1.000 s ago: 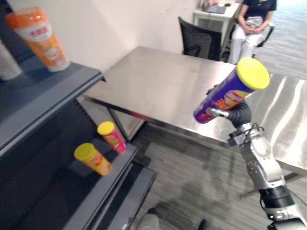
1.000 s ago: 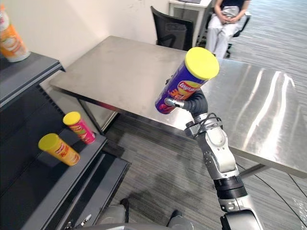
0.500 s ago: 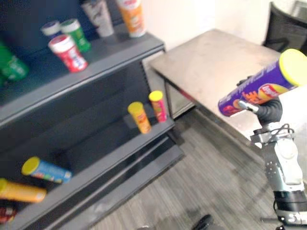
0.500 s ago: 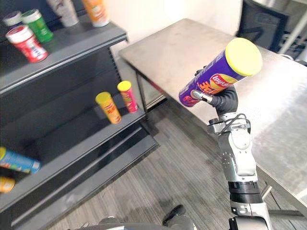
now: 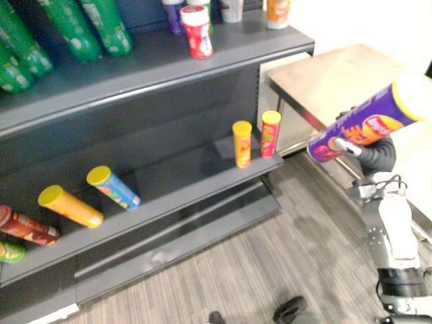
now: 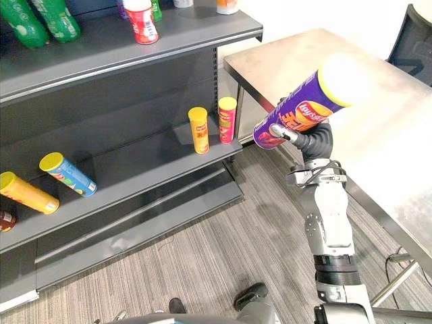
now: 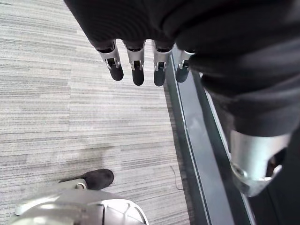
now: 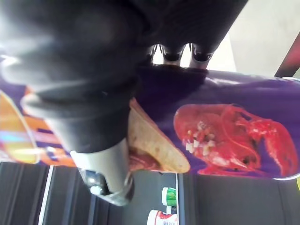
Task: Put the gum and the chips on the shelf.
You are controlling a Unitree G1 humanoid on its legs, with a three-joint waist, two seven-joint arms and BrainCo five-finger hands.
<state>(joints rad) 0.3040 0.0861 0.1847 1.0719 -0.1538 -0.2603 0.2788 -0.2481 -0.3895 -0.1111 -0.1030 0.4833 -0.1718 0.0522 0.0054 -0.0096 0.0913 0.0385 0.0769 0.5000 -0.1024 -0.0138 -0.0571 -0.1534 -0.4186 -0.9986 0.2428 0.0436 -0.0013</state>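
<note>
Aloft, chips can [image 6: 298,111], seemingly gripped, right hand [image 6: 314,142]

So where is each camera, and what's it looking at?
Left eye view: on the head, looking down at the shelf; the right hand holds the purple chips can.
Right eye view: beside it, same scene.
Left wrist view: left wrist, past the open left hand to the floor.
Right wrist view: right wrist, close on the same can.
</note>
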